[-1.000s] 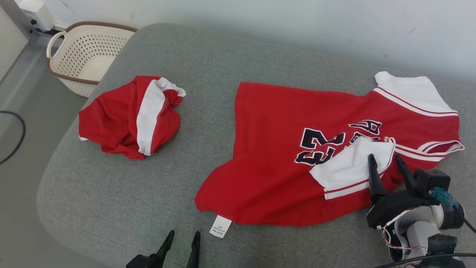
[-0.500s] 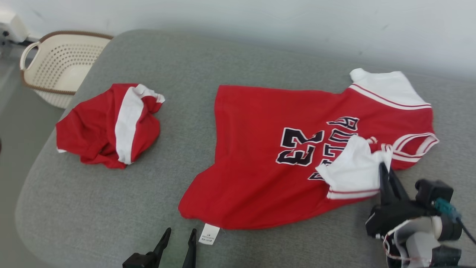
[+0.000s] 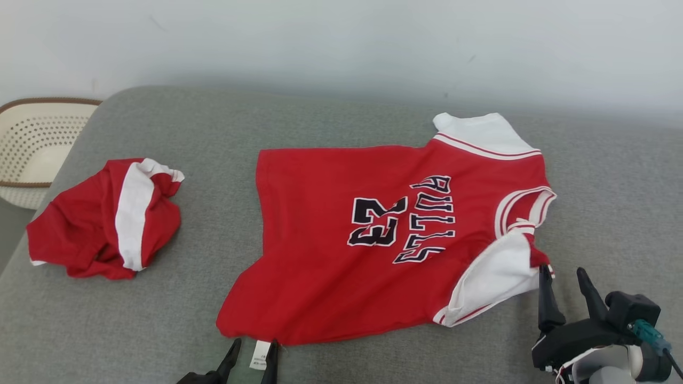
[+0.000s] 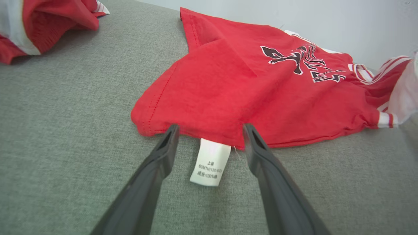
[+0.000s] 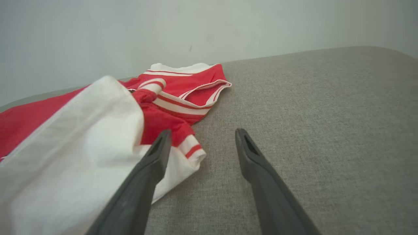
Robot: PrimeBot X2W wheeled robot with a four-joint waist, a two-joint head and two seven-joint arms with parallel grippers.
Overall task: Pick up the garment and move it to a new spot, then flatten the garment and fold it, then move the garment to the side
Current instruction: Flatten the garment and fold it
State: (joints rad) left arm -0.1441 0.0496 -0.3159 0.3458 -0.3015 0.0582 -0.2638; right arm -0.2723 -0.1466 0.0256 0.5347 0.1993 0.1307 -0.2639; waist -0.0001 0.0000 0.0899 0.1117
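Right pincer (image 3: 561, 269) agape beside jersey (image 3: 331, 266); grey cushion (image 3: 213, 133), pale wall (image 3: 320, 42).

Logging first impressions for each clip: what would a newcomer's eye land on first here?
The red jersey with the black 23, spread out in the middle of the grey cushion. Next, a crumpled red-and-white garment to its left, with a basket just off the cushion's left edge. At the near side, the open left gripper straddles the jersey's tag, and the open right gripper sits by the near white sleeve.
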